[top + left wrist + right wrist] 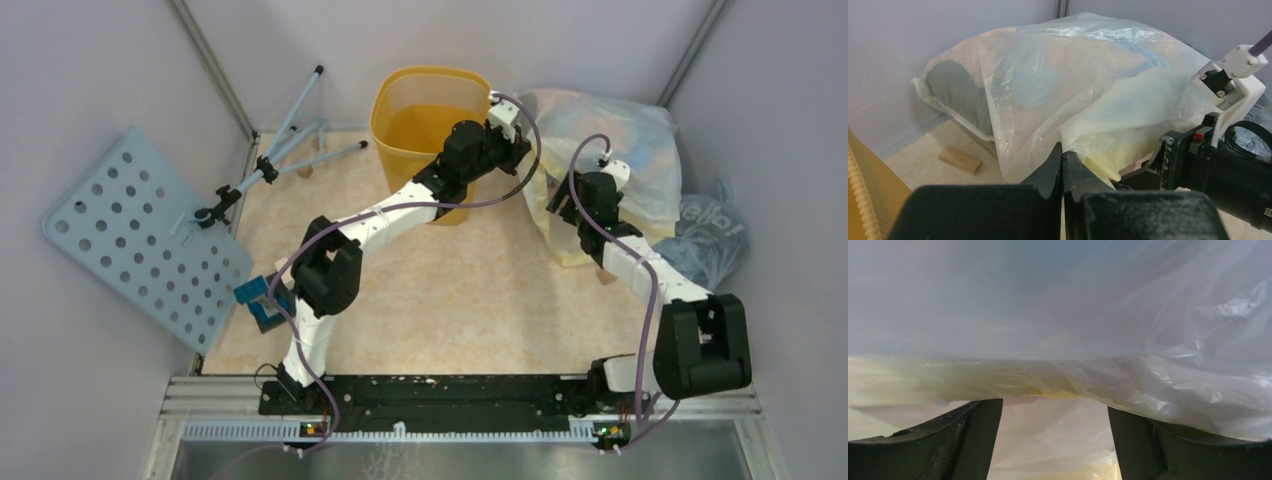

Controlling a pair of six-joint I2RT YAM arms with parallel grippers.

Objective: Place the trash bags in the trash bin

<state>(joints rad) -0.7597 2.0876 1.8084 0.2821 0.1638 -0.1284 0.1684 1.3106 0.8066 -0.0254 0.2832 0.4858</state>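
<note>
The yellow-orange trash bin [425, 110] stands at the back of the table, and its ribbed wall shows in the left wrist view [863, 190]. The thin pale pink trash bag [1033, 105] lies inside the large whitish-yellow sack [625, 135], right of the bin. My left gripper [1063, 154] is shut, pinching the edge of the sack's opening; in the top view it is just right of the bin [520, 150]. My right gripper [1055, 440] is open, pressed into the plastic, with pale film [1058, 430] between its fingers. It also shows in the top view [565, 205].
A grey-blue plastic bag [712, 235] lies at the far right. A small wooden block [960, 159] lies on the table by the sack. A tripod [285, 150], a perforated board [140, 235] and a blue clamp [262, 300] are on the left. Walls close in behind.
</note>
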